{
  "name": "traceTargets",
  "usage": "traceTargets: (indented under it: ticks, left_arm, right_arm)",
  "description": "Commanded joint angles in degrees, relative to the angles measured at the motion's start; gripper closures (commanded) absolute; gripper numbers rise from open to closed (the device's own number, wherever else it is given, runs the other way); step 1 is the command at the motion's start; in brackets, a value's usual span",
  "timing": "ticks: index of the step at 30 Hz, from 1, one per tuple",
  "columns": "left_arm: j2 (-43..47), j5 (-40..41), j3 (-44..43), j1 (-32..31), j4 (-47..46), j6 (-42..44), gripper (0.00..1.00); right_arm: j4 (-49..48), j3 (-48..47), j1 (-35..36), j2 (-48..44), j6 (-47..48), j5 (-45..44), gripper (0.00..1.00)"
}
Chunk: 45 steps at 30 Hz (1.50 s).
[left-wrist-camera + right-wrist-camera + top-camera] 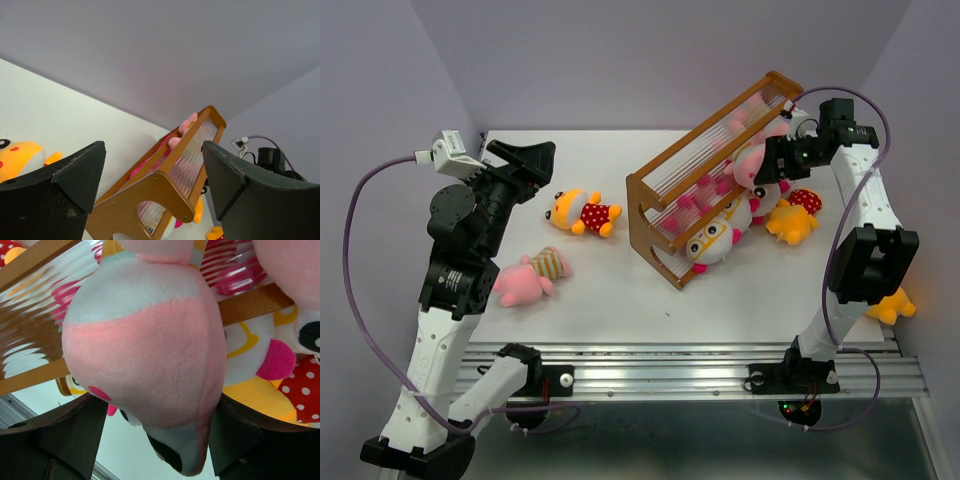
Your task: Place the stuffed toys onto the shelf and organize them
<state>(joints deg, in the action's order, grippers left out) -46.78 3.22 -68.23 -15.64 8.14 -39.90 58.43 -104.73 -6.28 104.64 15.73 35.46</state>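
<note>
The left pincer [528, 160] is hanging over the surface [620, 300] with its fingers [75, 175] spread wide and nothing between them. Straight ahead of it the shelf [165, 185] is leaning at a tilt, with pink plush showing through its rod tiers. The polka-dot toy [582, 213] is lying on the surface between this pincer and the shelf. The striped-shirt pink toy [530, 278] is lying back toward the arm's base.

The right pincer [160, 410] is pressing up to the shelf's other side. Its fingers are standing apart on either side of a pink-and-white plush [145, 355] that is filling the gap between them. They are not squeezing it. Behind that plush the shelf's wooden rails are crossing the wrist view. To the pincer's right a white-faced toy with orange glasses [245, 345] is resting among the others. A yellow toy [790, 222] is lying on the surface just under this pincer.
</note>
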Motion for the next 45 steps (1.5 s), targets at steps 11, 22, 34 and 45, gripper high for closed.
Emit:
traceTargets:
  ticks: [11, 22, 34, 45]
  left_arm:
    - [0.73, -0.5, -0.86, 0.26, -1.55, -0.09, 0.11]
    - [-0.32, -1.73, -0.86, 0.26, -2.87, -0.79, 0.11]
    - [-0.24, -1.55, -1.03, 0.34, -2.6, -0.62, 0.11]
    - [-0.15, -1.64, -0.59, 0.34, -2.69, -0.62, 0.11]
  right_arm:
    - [-3.94, -2.06, -0.13, -3.91, 4.05, -6.02, 0.18]
    - [-6.67, 0.05, -0.13, -5.32, 9.58, -4.36, 0.37]
    - [-8.33, -4.08, -0.13, -0.23, 10.11, -4.7, 0.41]
    - [-9.92, -5.4, -0.13, 0.39, 7.66, -10.14, 0.26]
